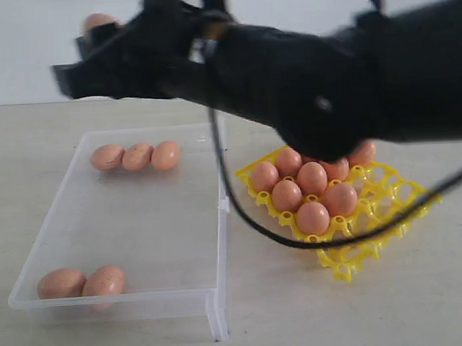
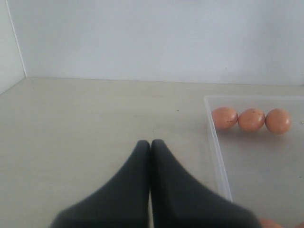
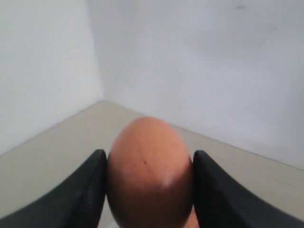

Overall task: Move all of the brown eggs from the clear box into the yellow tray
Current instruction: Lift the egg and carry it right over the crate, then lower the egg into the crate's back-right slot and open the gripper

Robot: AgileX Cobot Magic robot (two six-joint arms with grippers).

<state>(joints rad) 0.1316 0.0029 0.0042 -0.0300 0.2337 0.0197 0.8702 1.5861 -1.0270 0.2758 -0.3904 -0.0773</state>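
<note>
My right gripper is shut on a brown egg, held high in the air. In the exterior view that arm reaches across to the upper left, and the held egg peeks above the right gripper, over the far end of the clear box. Three brown eggs lie along the box's far wall and two in its near left corner. The yellow tray holds several eggs. My left gripper is shut and empty over the bare table beside the clear box.
The black arm and its looping cable hang over the gap between box and tray. The yellow tray's right and front cups have no eggs. A white wall stands behind the beige table.
</note>
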